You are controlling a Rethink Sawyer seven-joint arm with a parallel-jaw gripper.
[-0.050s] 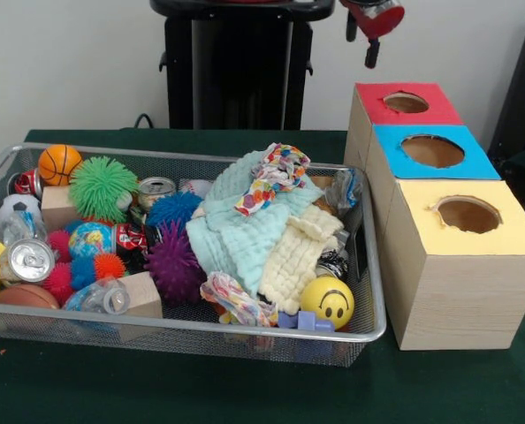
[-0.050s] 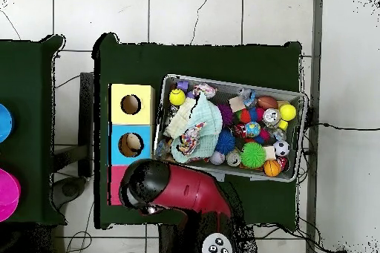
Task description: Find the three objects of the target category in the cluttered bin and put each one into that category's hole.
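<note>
Plainly, the gripper hung above the red-topped box; its jaws were apart. Cloths in the bin might snag a grasp.

1. The bin, lower left of the frame, is silvery wire mesh with a smooth metal rim.
2. The mint cloth looks soft and waffled.
3. The cans are shiny metal.
4. The boxes at the right look like matt wood-grain board with coloured paper tops.
5. The table cover is matt dark green.
</note>
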